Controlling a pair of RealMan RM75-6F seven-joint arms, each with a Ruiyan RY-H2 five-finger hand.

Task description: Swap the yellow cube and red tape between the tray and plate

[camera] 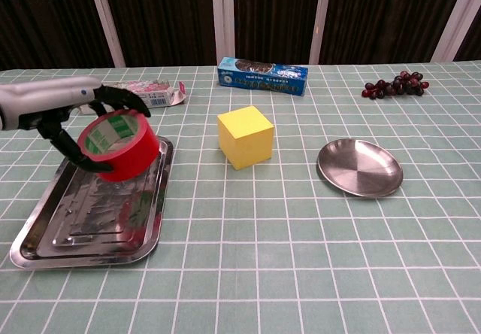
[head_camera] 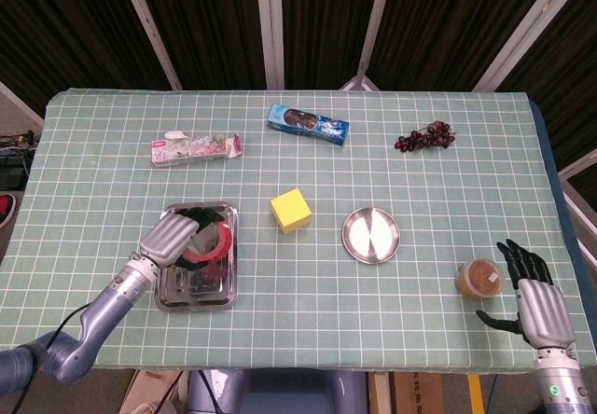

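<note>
Even overhead light falls bright on the tabletop [head_camera: 298, 200], the backdrop behind it dark. Shadows are short and soft beside the yellow cube [camera: 245, 136]. Mild glare sits on the plate [camera: 360, 168] and tray [camera: 83, 221]. Both views are sharp.

Shiny mirror-bright metal on the tray [camera: 45, 245] at lower left and the plate [camera: 359, 168]; glossy red tape [camera: 119, 145]; matt yellow cube [camera: 245, 136]; checked cloth over the table [camera: 301, 259].
</note>
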